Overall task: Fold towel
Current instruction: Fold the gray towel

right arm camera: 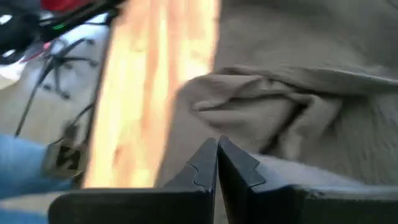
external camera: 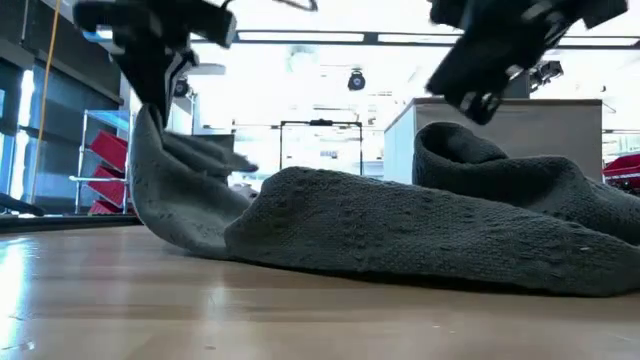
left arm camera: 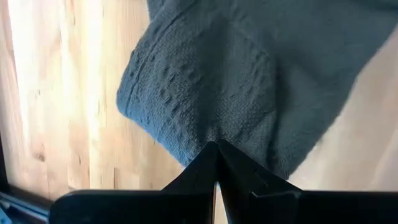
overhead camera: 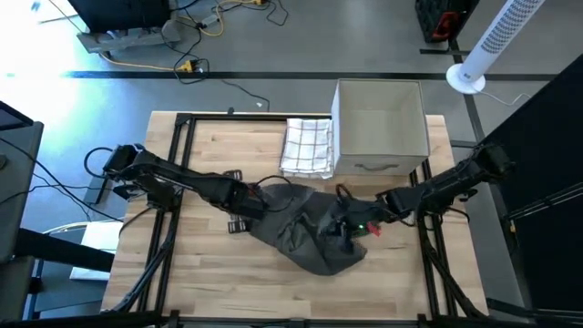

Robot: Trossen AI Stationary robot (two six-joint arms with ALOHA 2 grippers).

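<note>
A dark grey towel (overhead camera: 305, 230) lies crumpled on the wooden table's middle; most of it rests on the tabletop. My left gripper (overhead camera: 258, 197) is at the towel's left end and is shut on it, holding that end up (external camera: 150, 130). My right gripper (overhead camera: 343, 224) is over the towel's right part, fingers shut (right arm camera: 217, 147), just above a raised hump of cloth (external camera: 450, 140). My left gripper pinches the towel's left end (left arm camera: 214, 134) between its two fingers, and the cloth bunches into creases at the fingertips. That end is raised off the table and the cloth slopes down from it to the rest of the towel (external camera: 400, 230) on the table. My right gripper has its shut fingers close over a fold of the towel (right arm camera: 261, 106); I cannot tell whether it touches the cloth.
A folded white checked towel (overhead camera: 307, 146) lies at the table's far side, beside an open beige box (overhead camera: 381, 128) at the far right. Bare wood (overhead camera: 228, 273) stretches along the near side. A black frame (overhead camera: 178, 182) runs along the table's edges.
</note>
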